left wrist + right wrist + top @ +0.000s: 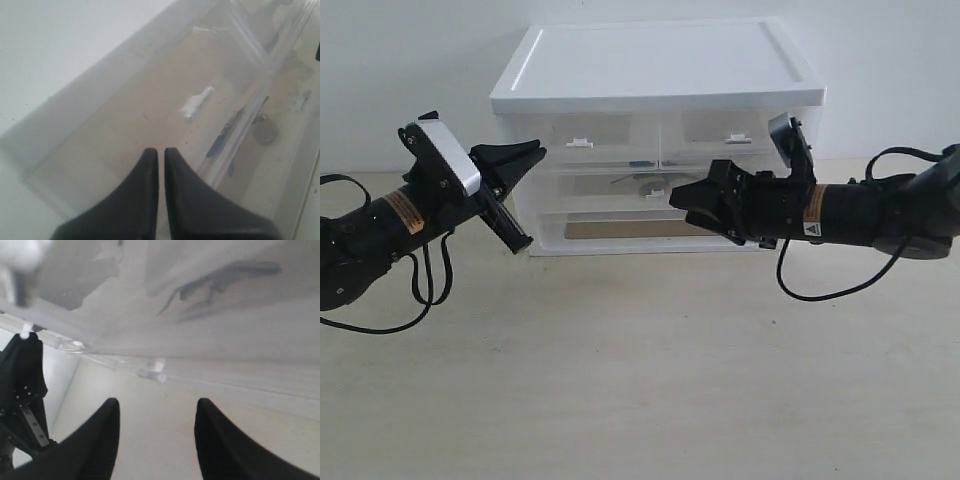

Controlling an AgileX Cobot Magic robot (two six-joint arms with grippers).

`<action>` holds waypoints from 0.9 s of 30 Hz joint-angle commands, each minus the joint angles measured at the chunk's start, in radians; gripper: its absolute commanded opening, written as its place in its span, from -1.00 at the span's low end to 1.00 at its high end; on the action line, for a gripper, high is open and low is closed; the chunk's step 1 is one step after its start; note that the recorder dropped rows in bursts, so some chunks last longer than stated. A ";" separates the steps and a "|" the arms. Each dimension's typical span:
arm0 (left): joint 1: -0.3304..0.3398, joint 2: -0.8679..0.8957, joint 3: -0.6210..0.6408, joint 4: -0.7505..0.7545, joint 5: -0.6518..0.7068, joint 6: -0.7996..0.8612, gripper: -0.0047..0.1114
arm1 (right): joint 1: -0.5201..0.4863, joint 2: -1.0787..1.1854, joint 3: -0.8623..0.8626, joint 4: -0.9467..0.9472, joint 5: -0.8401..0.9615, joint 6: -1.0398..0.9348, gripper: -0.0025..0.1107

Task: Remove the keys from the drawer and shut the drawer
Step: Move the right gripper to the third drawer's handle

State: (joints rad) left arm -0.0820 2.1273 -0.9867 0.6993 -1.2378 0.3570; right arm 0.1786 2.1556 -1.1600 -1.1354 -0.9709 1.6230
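Observation:
The wide translucent drawer (605, 186) sits flush in the white cabinet, its small white tab handle (655, 193) at the middle. The keys (642, 181) lie inside and show dimly through the plastic. In the left wrist view the keys (220, 140) have a blue head, with a dark round fob (264, 133) beside them. My right gripper (684, 208) hovers open just in front of the tab handle (153, 369), not touching it, with the keys (220, 277) beyond. My left gripper (538, 152) is shut and empty at the cabinet's left front corner; its fingertips (150, 152) nearly meet.
Two half-width drawers (582, 130) fill the cabinet's top row, each with a white tab (197, 102). An open base frame (620, 230) runs below the wide drawer. The cabinet stands at the back of a pale tabletop (640, 370) against a white wall.

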 commanded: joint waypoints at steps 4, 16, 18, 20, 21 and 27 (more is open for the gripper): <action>0.000 0.005 -0.015 -0.081 0.017 0.003 -0.84 | 0.063 0.029 -0.090 0.027 0.063 0.034 -0.19; 0.000 0.005 -0.015 -0.081 0.017 0.003 -0.84 | 0.064 0.130 -0.157 0.116 0.003 0.107 -0.19; 0.000 0.005 -0.015 -0.081 0.017 0.003 -0.84 | 0.064 0.153 -0.157 0.084 -0.057 0.123 -0.19; 0.000 0.005 -0.015 -0.081 0.017 0.003 -0.84 | 0.064 0.160 -0.157 0.067 -0.018 0.122 -0.19; 0.000 0.005 -0.015 -0.081 0.017 0.003 -0.84 | 0.064 0.160 -0.157 0.060 -0.025 0.125 -0.19; 0.000 0.005 -0.015 -0.081 0.017 0.003 -0.84 | 0.064 0.158 -0.154 -0.073 -0.124 0.154 -0.19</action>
State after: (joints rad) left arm -0.0820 2.1273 -0.9888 0.6898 -1.2378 0.3570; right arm 0.2297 2.2827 -1.2972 -1.1674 -1.1720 1.6945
